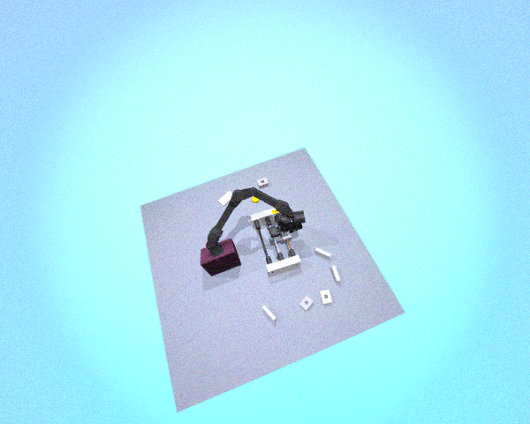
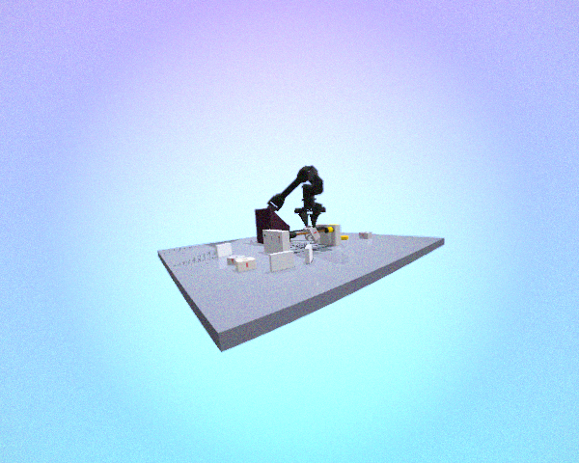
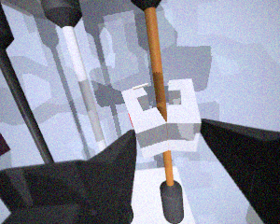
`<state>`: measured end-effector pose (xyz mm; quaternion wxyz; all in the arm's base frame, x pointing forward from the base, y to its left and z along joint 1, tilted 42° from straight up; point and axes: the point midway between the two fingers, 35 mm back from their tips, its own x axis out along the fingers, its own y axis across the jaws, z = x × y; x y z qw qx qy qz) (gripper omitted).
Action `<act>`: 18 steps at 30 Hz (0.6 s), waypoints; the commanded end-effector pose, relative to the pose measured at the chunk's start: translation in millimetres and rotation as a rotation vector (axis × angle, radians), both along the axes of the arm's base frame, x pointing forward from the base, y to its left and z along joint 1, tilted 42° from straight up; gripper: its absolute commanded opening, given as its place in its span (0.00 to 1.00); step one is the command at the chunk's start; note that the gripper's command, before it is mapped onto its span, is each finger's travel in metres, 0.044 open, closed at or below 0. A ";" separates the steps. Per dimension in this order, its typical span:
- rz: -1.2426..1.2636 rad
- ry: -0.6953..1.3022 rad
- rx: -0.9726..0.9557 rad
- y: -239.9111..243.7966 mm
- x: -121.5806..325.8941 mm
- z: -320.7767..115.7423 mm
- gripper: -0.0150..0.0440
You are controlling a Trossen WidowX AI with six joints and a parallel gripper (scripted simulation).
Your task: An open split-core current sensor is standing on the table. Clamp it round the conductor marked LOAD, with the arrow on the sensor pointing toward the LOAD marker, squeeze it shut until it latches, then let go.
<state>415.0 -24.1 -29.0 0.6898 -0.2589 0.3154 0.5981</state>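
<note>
The top view looks steeply down from high and well back, taking in the whole desk point(image 1: 219, 346) point(image 2: 280, 293). The exterior view faces the desk from low beyond one corner, also far off. Both share the whole arm point(image 1: 223, 216) point(image 2: 292, 188). The wrist view looks down past the hand's fingers from close up, sharing the orange conductor point(image 1: 289, 245) point(image 2: 302, 232) point(image 3: 154, 47) with both.
</note>
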 end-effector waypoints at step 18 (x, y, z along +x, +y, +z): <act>-0.003 -0.003 -0.001 -2.3 0.4 0.9 0.74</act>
